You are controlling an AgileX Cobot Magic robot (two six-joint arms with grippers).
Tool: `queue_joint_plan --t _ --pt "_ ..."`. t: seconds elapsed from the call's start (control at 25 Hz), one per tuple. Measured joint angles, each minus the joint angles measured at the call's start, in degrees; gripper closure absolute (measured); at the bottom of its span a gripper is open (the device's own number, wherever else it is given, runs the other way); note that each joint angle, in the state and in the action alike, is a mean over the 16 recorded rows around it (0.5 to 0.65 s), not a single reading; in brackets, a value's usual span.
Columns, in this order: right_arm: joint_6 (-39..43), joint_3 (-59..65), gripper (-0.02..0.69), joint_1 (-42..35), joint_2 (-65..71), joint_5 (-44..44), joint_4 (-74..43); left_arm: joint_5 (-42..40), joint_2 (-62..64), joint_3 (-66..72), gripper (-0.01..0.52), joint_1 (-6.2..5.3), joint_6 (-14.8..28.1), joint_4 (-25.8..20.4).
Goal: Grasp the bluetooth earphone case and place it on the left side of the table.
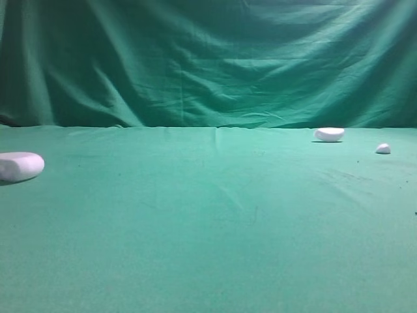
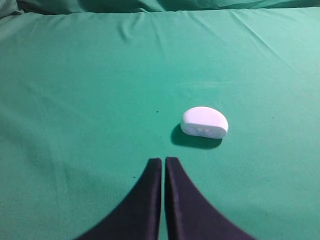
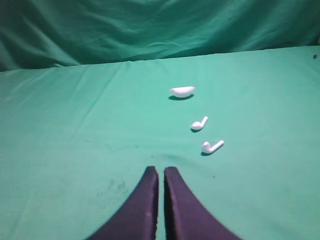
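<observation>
2 pincers show, each only in its own wrist view. The left pincer (image 2: 163, 161) has its dark fingers (image 2: 145, 200) pressed together with just a thin slit between them, holding nothing, poised over bare green cloth. Just beyond its tips and a little to the right in that view lies the bluetooth earphone case (image 2: 204, 121), white and rounded, resting flat on the tabletop (image 2: 75, 100) and casting a shadow toward the pincer; case and fingertips are apart. In the exterior high view the case (image 1: 20, 165) sits right at the left edge of the tabletop (image 1: 208, 228), about midway between its front and back edges.

The right pincer (image 3: 161, 170) is likewise pressed together and grips nothing. Ahead of it lie 2 white earbuds, the nearer earbud (image 3: 212, 146) and the farther earbud (image 3: 199, 123), close to each other but not touching. Past them rests a white half-dome lid (image 3: 182, 90), near the back edge toward the right corner.
</observation>
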Motion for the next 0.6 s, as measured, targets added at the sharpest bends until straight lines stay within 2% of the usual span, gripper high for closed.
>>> queue_joint_plan --t 0.28,0.6 --pt "-0.1 7.5 0.665 -7.0 -8.7 0.4 0.1 0.0 0.0 0.0 0.514 0.0 0.0 0.0" --pt "-0.5 9.9 0.665 -9.1 -11.5 2.5 -0.1 0.0 0.0 0.0 0.514 0.0 0.0 0.0"
